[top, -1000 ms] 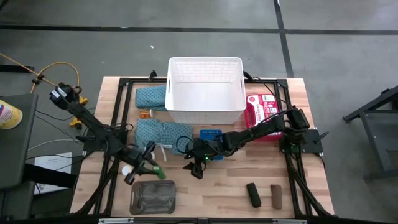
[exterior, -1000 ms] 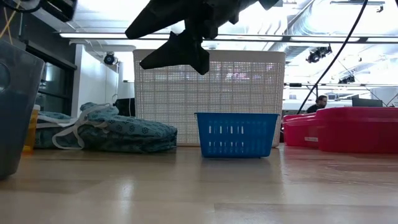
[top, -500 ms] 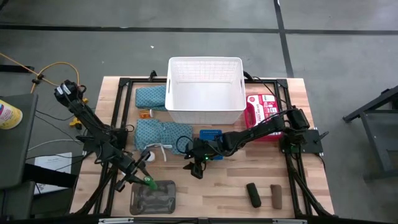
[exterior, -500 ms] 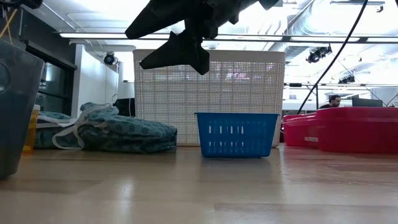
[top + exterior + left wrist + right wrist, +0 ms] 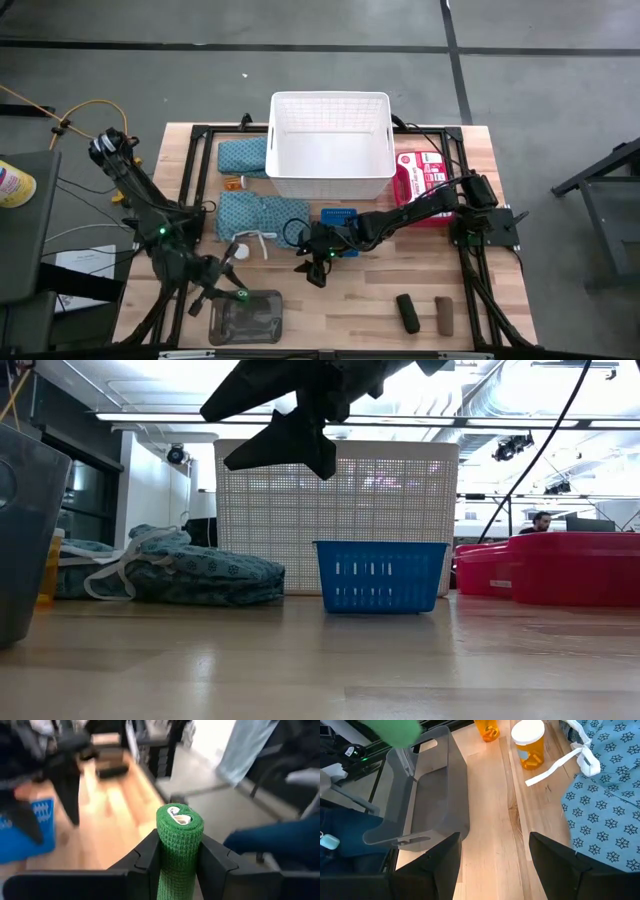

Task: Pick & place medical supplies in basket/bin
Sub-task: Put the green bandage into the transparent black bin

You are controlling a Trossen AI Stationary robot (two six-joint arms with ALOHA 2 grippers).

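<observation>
One green woven roll (image 5: 179, 851) sits clamped between the two dark fingers (image 5: 150, 861) of the left gripper (image 5: 232, 291), which hangs over the near left corner of the wooden table (image 5: 360, 295), at the edge of the small deep grey plastic bin (image 5: 246, 318). The grip is on the sides of the roll, probably so that it can be lowered into the bin without tipping. In the left wrist view its long axis runs along the fingers and its open end, with the white core, points outward past the fingertips; how it tilts against the table, the pictures do not tell.

Near the right front edge a black roll (image 5: 408, 312) and a brown roll (image 5: 444, 314) lie side by side, both with the long axis from near to far, not yet picked.

Toward the middle, the right gripper (image 5: 314, 268) hovers above bare wood with its fingers (image 5: 431, 867) apart and holding nothing, apparently waiting. Just behind it stands a small blue plastic slotted basket (image 5: 380, 575), and beside this a teal-blue patterned folded cloth with white strings (image 5: 262, 214). An orange pill bottle with a white cap (image 5: 530, 742) stands upright by the strings.

Farthest stands the large white rectangular plastic basket with grid sides (image 5: 330, 148); nothing shows in it.
</observation>
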